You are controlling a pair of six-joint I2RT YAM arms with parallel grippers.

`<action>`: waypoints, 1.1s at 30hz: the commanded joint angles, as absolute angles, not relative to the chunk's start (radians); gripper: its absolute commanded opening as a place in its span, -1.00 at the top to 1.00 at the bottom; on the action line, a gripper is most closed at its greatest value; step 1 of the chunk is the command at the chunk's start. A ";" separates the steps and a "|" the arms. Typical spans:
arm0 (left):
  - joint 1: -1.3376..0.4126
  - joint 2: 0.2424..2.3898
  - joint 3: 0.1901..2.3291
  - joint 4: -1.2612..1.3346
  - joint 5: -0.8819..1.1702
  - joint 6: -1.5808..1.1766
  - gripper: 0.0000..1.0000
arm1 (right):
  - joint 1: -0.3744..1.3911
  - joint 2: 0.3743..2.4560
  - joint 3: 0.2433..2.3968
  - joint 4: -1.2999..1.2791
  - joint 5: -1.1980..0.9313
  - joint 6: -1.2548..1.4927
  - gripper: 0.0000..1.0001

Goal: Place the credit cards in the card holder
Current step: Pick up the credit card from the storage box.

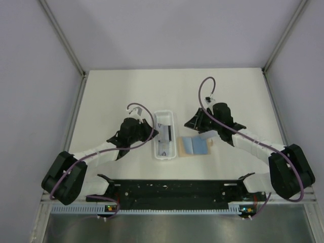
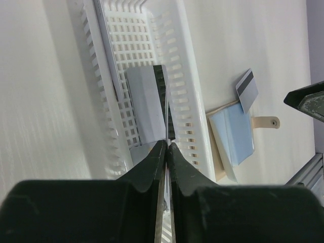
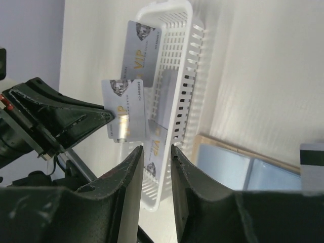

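- The card holder (image 1: 195, 147) lies open on the surface (image 1: 111, 91), blue lining up, just to the right of the white basket (image 1: 164, 112) and between my two arms.
- A striped card (image 2: 246, 90) stands tilted at the holder's far edge and touches it. I cannot tell whether it is seated in a pocket or only leaning there.
- My right end effector (image 3: 156, 149) hangs over the holder near that card, fingers spread with nothing between them.
- My left end effector (image 2: 167, 144) is pressed together on one of the credit cards (image 3: 124, 109), pinching it by its edge above the basket. More cards (image 3: 137, 45) lie in the basket beneath it.
- I judge the step in hand to be carrying this pinched card from the basket to the holder. Most of the cards have yet to go in.
- The next move calls for the right arm to close on a card. The right must then carry it to the holder, line the card's edge up with a pocket and slide it in.
- The grip is on a thin edge, so I would go slowly in case the card pivots.
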State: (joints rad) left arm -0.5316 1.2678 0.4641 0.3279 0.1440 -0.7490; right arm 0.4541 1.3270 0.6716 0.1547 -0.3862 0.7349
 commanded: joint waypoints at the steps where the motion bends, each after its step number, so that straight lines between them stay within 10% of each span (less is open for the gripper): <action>1: -0.529 1.276 0.512 0.330 0.158 -0.724 0.74 | 0.445 1.267 0.686 0.057 -0.327 0.681 0.42; 14: -0.529 1.272 0.520 0.295 0.153 -0.715 0.83 | 0.445 1.232 0.684 -0.032 -0.292 0.670 0.31; 26: -0.616 1.269 0.687 0.197 0.147 -0.641 0.46 | 0.417 1.108 0.712 -0.365 0.061 0.686 -0.08; 33: -0.701 1.457 0.909 0.114 0.169 -0.606 0.40 | 0.341 1.117 0.704 -0.370 0.054 0.660 0.11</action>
